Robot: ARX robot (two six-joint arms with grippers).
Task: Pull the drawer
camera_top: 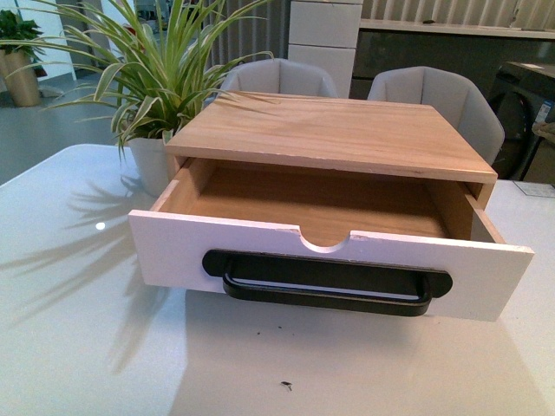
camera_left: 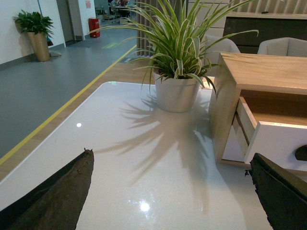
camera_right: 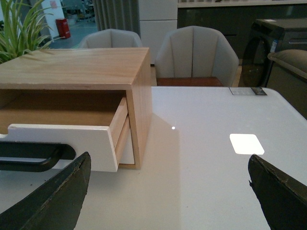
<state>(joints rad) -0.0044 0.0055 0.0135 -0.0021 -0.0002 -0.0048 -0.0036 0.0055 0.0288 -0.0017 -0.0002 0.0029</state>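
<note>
The drawer (camera_top: 329, 260) stands pulled well out of its light-wood cabinet (camera_top: 338, 130), its wooden inside empty. Its white front carries a long black bar handle (camera_top: 328, 282) under a half-round notch (camera_top: 325, 240). Neither arm shows in the front view. My left gripper (camera_left: 170, 165) is open over bare table to the left of the cabinet, with the drawer's white front (camera_left: 280, 143) beside one finger. My right gripper (camera_right: 169, 165) is open over the table to the right of the cabinet; the drawer front (camera_right: 62, 143) and handle end (camera_right: 33, 155) lie near one finger. Neither holds anything.
A potted spider plant (camera_top: 152, 95) in a white pot stands at the cabinet's left rear. The white glossy table (camera_top: 87, 347) carries everything. Two grey chairs (camera_top: 434, 100) stand behind it. A small dark speck (camera_top: 285, 386) lies on the table in front of the drawer.
</note>
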